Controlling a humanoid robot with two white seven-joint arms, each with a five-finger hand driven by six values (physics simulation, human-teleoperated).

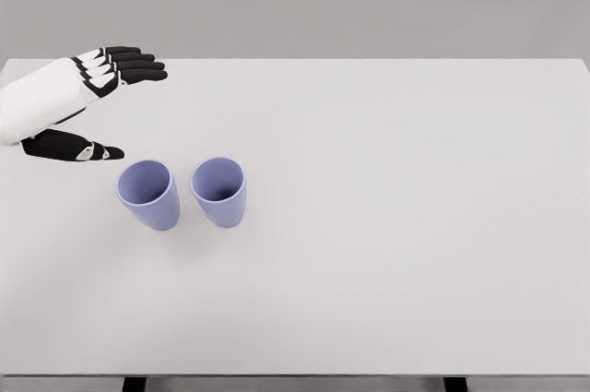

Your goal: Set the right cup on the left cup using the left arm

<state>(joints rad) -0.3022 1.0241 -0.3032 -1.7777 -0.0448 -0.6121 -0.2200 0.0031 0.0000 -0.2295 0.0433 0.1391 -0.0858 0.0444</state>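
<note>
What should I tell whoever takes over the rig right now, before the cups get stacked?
Left hand: open, fingers spread, holding nothing, above the table's far left, up and to the left of the cups.
Right hand: not in view.
Left cup and right cup: both upright, side by side, a small gap between them, left of the table's middle.
Done: nothing yet; neither cup is touched.
Left: reach the left hand past the left cup, grasp the right cup, lift it and set it on the left cup.

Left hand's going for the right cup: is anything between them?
Yes. The left cup stands between the open left hand and the right cup, just below and right of the thumb. Both cups are upright, close together on the table.
</note>
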